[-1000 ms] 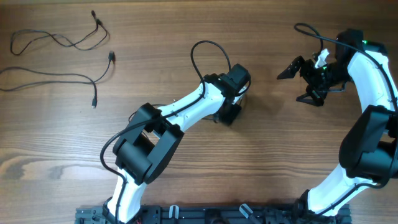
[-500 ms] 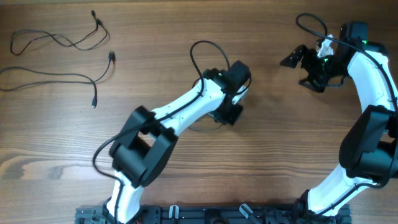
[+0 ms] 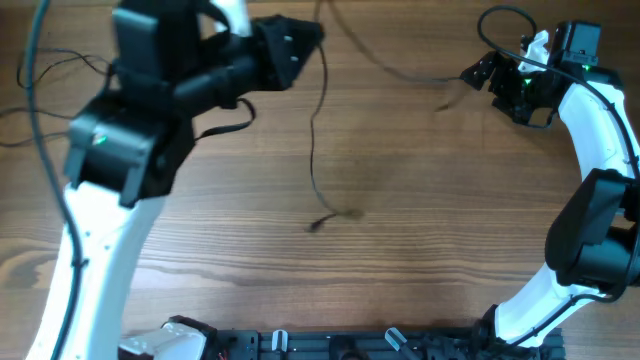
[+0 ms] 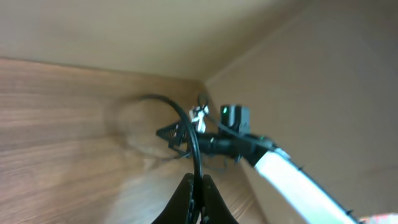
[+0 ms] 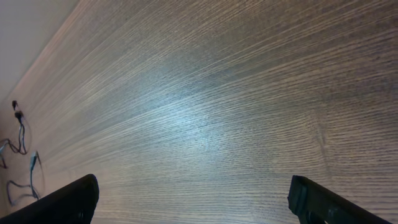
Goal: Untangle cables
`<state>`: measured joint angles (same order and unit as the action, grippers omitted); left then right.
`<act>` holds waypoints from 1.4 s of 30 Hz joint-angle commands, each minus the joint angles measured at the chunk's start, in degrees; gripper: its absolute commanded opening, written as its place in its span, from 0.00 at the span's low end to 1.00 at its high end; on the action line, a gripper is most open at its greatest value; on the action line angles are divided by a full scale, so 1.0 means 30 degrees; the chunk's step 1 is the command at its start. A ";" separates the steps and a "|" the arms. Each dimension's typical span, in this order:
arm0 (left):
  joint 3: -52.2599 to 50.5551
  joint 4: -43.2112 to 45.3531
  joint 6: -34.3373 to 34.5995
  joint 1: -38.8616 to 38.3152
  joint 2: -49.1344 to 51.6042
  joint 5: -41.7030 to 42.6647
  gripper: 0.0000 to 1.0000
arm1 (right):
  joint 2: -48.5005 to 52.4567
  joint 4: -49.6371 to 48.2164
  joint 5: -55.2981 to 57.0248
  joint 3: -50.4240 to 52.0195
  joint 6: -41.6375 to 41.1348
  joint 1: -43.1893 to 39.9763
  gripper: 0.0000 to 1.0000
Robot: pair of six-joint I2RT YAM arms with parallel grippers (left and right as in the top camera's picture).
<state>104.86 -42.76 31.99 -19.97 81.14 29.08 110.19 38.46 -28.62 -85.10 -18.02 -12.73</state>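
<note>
well, the left jaws, high at eleven o'clock, pinch a thin black flexible cable (image 3: 312,160) dangling toward the brown wooden counter (image 3: 420,250) (its tip near centre); the right jaws, two o'clock, stand wide apart.

The left arm (image 3: 110,170) rises from the near-left base, high toward the overhead camera, with its forearm reaching right to the far middle. The left gripper (image 3: 312,38) points right, its jaws pressed together on a thin cable (image 4: 193,148). The right arm (image 3: 603,130) arcs from the near-right base to the far right. The right gripper (image 3: 495,90) points left, its jaws spread wide.
</note>
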 commanded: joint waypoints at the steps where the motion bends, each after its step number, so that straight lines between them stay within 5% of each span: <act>1: -0.0015 0.0670 0.2856 0.1217 -0.1107 0.0510 0.04 | -0.0372 -0.0102 0.0270 -0.0051 -0.0058 0.0095 1.00; 9: -0.0015 -0.0605 0.5093 0.4269 -0.2033 0.0342 0.04 | -0.0372 -0.0102 0.0270 -0.0051 -0.0066 0.0095 1.00; 14: -0.0015 -0.2433 0.9573 0.6681 -0.2047 -0.3118 0.04 | -0.0372 -0.0102 0.0262 -0.0051 -0.0058 0.0095 1.00; 24: -0.0022 -0.7322 1.5089 1.4855 -0.2047 -0.3082 0.04 | -0.0372 -0.0102 0.0262 -0.0051 -0.0058 0.0095 1.00; 32: -0.0022 -0.9100 1.9628 1.8156 -0.2011 -0.3220 0.04 | -0.0372 -0.0102 0.0270 -0.0051 -0.0058 0.0095 1.00; 35: -0.0022 -0.8910 2.1587 1.8790 -0.1792 -0.5464 0.04 | -0.0372 -0.0102 0.0270 -0.0051 -0.0066 0.0095 1.00; 42: -0.0022 -0.9318 2.1493 2.0291 0.0182 -1.0805 0.04 | -0.0372 -0.0102 0.0270 -0.0051 -0.0066 0.0095 1.00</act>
<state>104.84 -70.48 95.46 39.38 78.91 6.28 110.19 38.28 -28.34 -85.08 -18.13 -12.73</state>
